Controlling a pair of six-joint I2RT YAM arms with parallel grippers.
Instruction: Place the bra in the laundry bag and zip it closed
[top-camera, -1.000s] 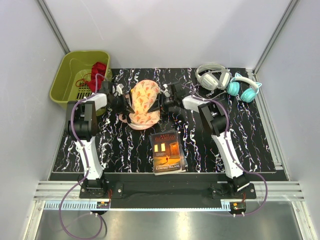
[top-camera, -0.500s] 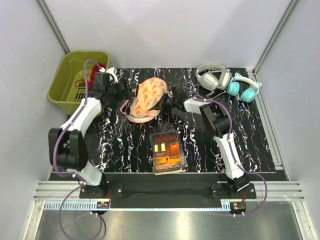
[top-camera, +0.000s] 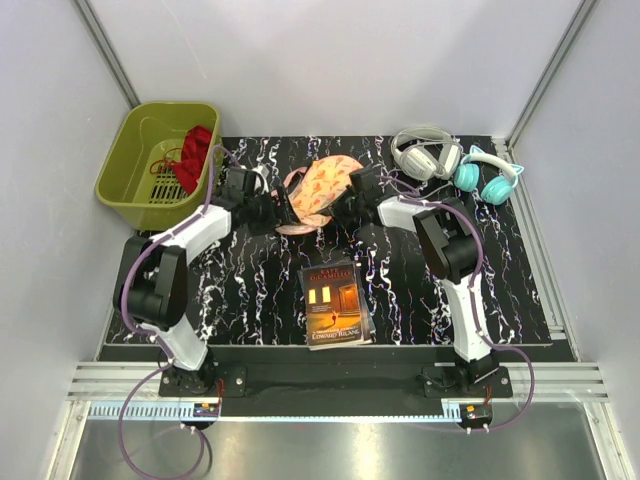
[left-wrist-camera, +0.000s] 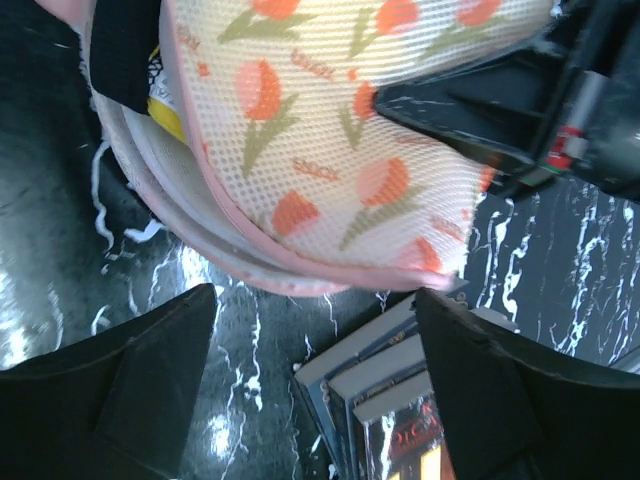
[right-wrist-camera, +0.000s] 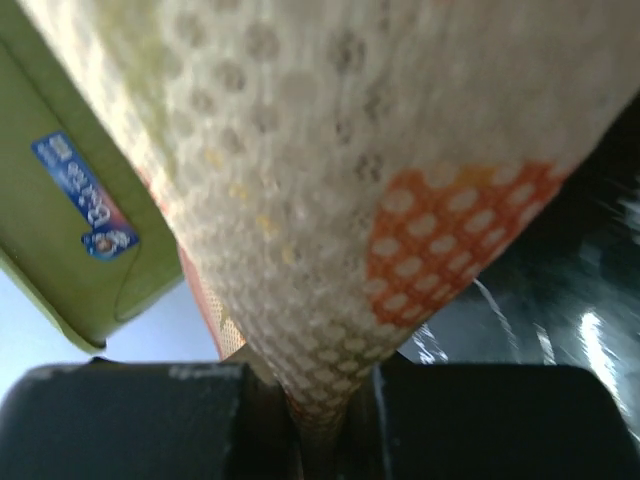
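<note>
The laundry bag (top-camera: 320, 185), a peach mesh case with orange tulip print and pink edging, is tilted up at the back middle of the table. My right gripper (top-camera: 340, 208) is shut on its right edge; in the right wrist view the mesh (right-wrist-camera: 330, 230) is pinched between the two fingers (right-wrist-camera: 320, 425). My left gripper (top-camera: 284, 212) stands open just left of the bag and below its rim (left-wrist-camera: 300, 280), with nothing between its fingers (left-wrist-camera: 315, 375). A sliver of the yellow bra (left-wrist-camera: 166, 112) shows inside the bag's open seam.
An olive-green basket (top-camera: 140, 140) holding a red cloth (top-camera: 192, 158) stands at the back left. White headphones (top-camera: 425, 152) and teal headphones (top-camera: 487, 176) lie at the back right. A stack of books (top-camera: 335, 303) lies near the front middle, also under my left gripper (left-wrist-camera: 390, 400).
My left gripper has opened and let go of the bag. The right gripper closed on the bag's edge and the bag shifted toward the back right and tilted up.
</note>
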